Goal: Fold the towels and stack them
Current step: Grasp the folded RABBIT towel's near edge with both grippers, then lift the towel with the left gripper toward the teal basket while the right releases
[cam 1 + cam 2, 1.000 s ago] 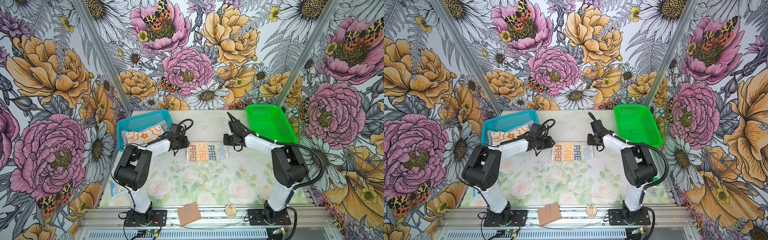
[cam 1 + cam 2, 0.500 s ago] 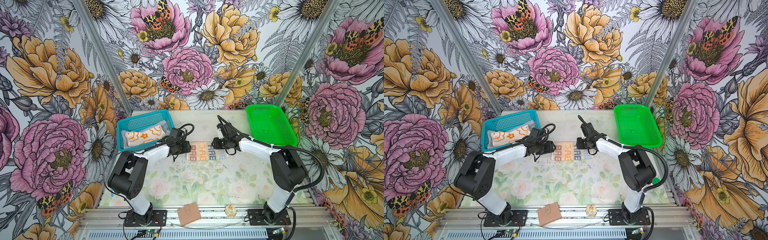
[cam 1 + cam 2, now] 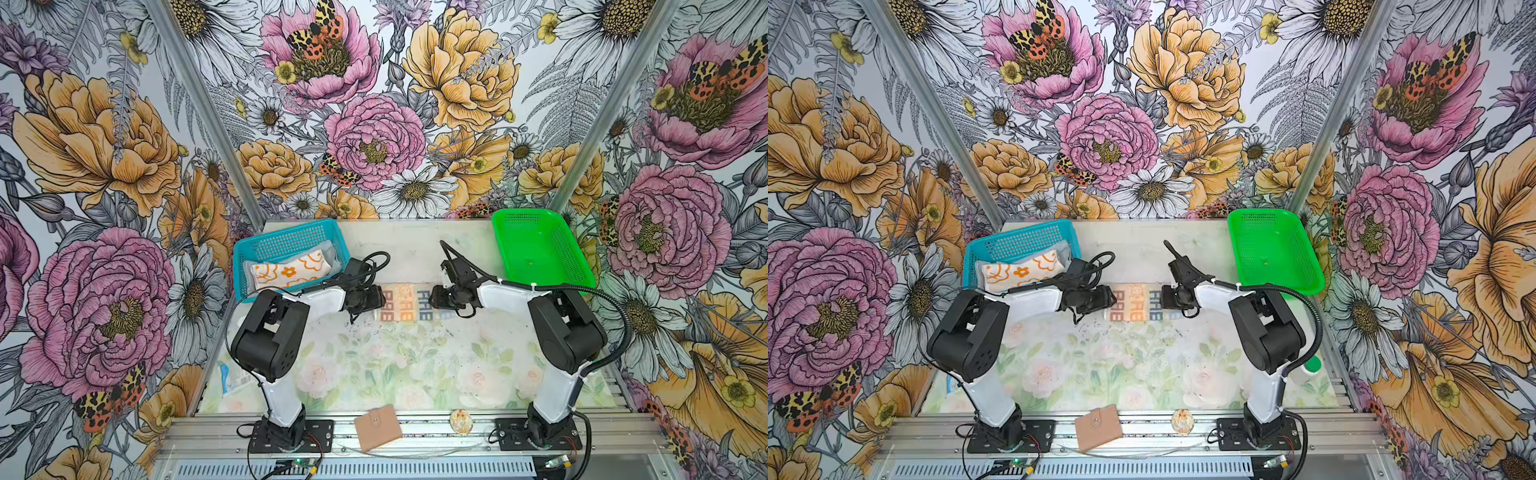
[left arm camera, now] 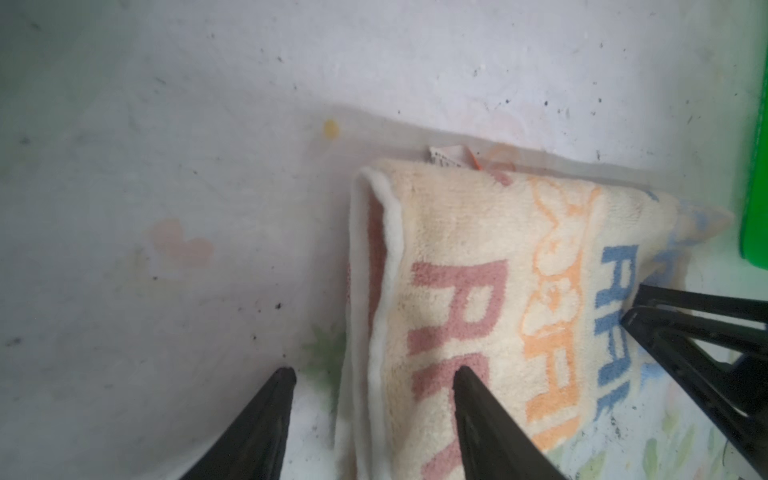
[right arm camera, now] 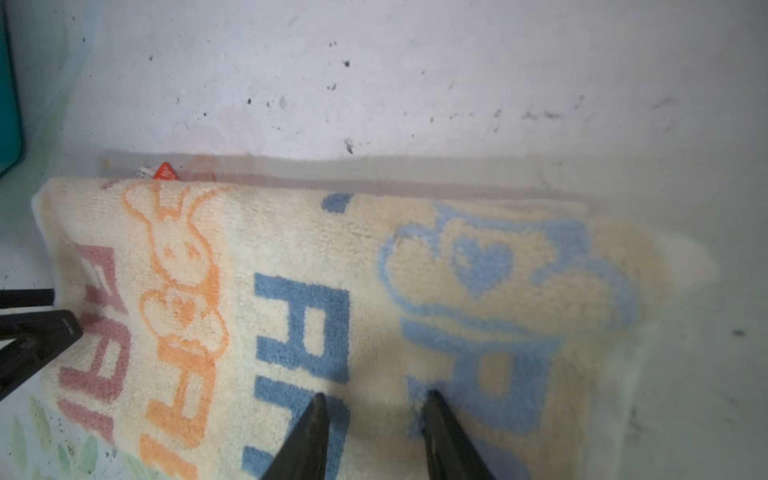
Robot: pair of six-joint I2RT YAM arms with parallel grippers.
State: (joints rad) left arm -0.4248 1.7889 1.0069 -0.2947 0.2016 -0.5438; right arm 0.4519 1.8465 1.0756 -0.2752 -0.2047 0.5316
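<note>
The table carries two baskets along its far edge: a blue basket at far left and a green basket at far right, which holds no cloth. In the blue basket the light grey towel lies underneath and the orange-and-cream flower towel is bundled on top of it. The lettered towel lies flat in the middle of the table between the arms, doubled over into a thick oblong running left to right, its layered edge showing at the left end. The left gripper sits at that left end with its jaws wide, one finger over the cloth and one over bare table, clamping nothing. The right gripper is low over the blue letters toward the right end, jaws narrower but apart, with only the towel's top face below them and nothing pinched. A small orange label pokes out at the far edge. The step in hand looks like the fold of this lettered towel, with a crease laid and neither tool holding it. The next move probably calls for each tool to pinch all layers at an end, either for another fold or to carry it to a stacking spot; catching only the top layer would likely open the fold.
</note>
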